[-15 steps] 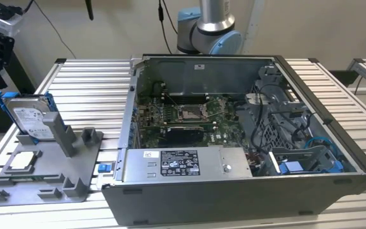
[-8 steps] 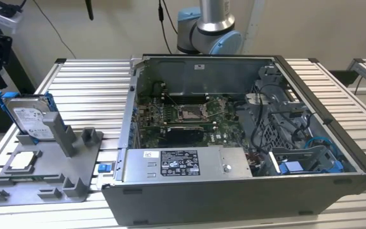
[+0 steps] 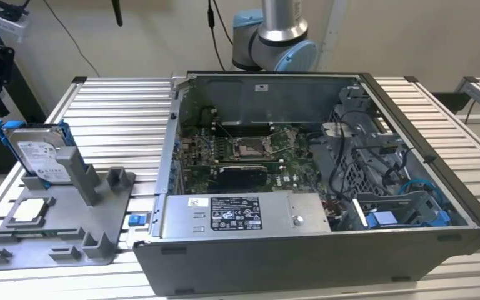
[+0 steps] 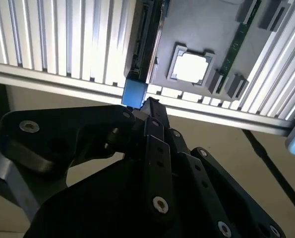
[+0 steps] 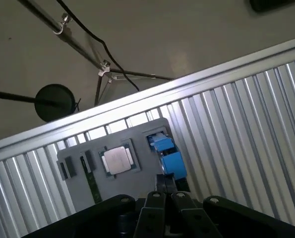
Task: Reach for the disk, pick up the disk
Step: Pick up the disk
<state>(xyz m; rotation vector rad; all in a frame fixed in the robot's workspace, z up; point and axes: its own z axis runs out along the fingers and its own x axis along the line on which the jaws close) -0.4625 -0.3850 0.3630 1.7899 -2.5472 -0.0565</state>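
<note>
So, the disk (image 3: 42, 153) stood on edge in a slot of the grey fixture (image 3: 48, 234), to the exterior view's left of the open computer case (image 3: 307, 250), all on the slatted worktop (image 3: 115, 112). Its label faced the exterior camera, with the blue frame (image 4: 134, 93) round its edges. The end effector (image 4: 149, 105) hung right over it. In the second wrist view its tips sat just beside the frame's top corner, touching or nearly, hard to call. The fingers looked clenched together, with no gap visible in both wrist views. I couldn't tell whether any bit of frame was pinched. The disk looked fully seated, not lifted. A processor chip (image 4: 191, 67) lay flat on the same fixture, near the disk but apart from it.

Judgement: a good grasp needs the fingers spread wider than the disk's thickness, one on each flat face. They should be centred along the top edge rather than at a corner, so the disk won't swing. The pull should go straight up along the slot. A tilted pull would likely bind against the fixture's upright post (image 3: 82, 175).
</note>
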